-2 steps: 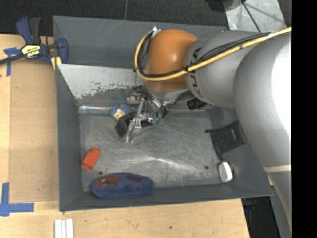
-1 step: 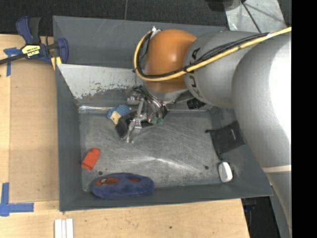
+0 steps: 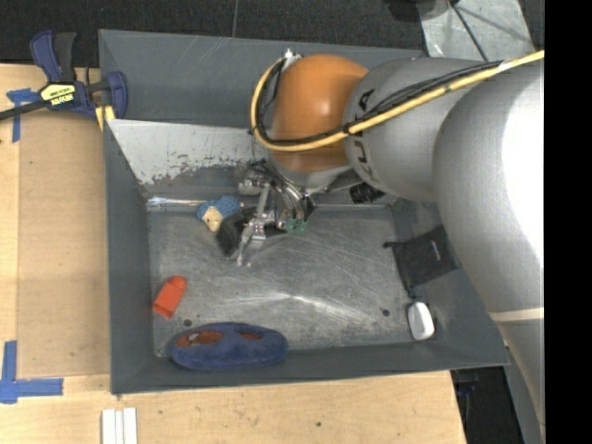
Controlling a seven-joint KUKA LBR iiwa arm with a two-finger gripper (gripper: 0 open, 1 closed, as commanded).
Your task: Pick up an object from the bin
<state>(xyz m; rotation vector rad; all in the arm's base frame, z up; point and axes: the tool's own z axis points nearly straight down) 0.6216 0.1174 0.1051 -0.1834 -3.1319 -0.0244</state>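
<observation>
Far left on the floor of the bin (image 3: pixel 128 276): an orange block (image 3: pixel 169 296), small, long axis slanting from near-left to far-right, well apart from everything but the pouch. Just right of it, along the front wall: a blue pouch (image 3: pixel 227 345), long axis lying left to right, red-orange patches on its left half.

Further back, near the rear-left corner of the floor: a small blue piece (image 3: pixel 215 213) with a tan face turned up, squat, long axis not clear. Just beside its near-right edge: a black lump (image 3: pixel 229 237), too dark to read for shape or direction; touching the blue piece or merely beside it, cannot tell. Rear wall close behind the pair, each crowding the other.

Right against both: the gripper (image 3: pixel 250 240), low at the floor beneath the orange wrist cover (image 3: pixel 310 109), slanting down and leftward in the view. Released or clenched: cannot tell, nor whether it grasps either piece.

Open scuffed floor from there across the middle. Far right, against the right wall and partly under the arm (image 3: pixel 462 137): a flat black pad (image 3: pixel 423 257), corners turned askew to the walls. Near it, toward the front-right corner: a small white oval thing (image 3: pixel 421 320), long axis running front to back, apart from the pad.
</observation>
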